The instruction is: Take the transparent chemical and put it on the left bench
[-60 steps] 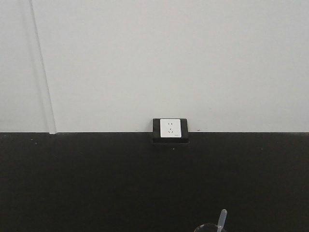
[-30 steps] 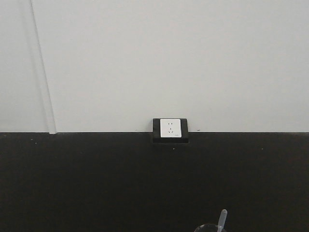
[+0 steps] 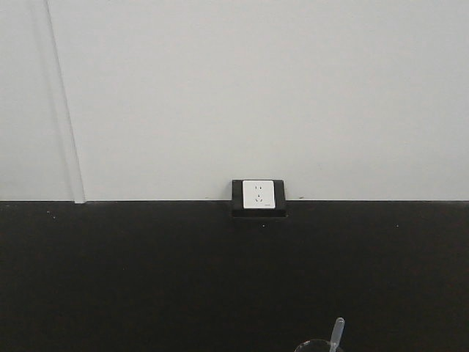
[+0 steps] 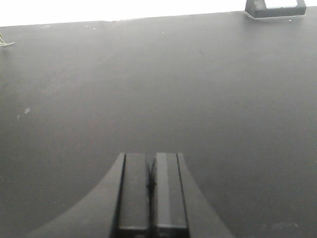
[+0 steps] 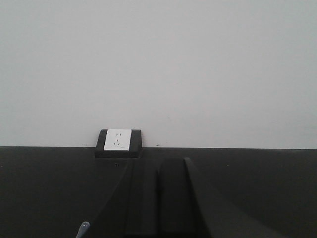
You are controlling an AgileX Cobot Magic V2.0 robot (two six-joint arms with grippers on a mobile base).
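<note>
Only the rim of the clear glass beaker (image 3: 314,346) shows at the bottom edge of the front view, with its translucent whitish dropper stick (image 3: 337,331) standing in it. The stick's tip also shows in the right wrist view (image 5: 82,229), low and left of my right gripper (image 5: 158,161), which is shut and empty, apart from it. My left gripper (image 4: 151,156) is shut and empty over bare black worktop (image 4: 148,89). The left bench with the white bins is out of view.
The black worktop (image 3: 146,279) here carries a white wall socket in a black frame (image 3: 259,195) against the white wall (image 3: 256,88). The socket also shows in the left wrist view (image 4: 275,6) and the right wrist view (image 5: 118,140).
</note>
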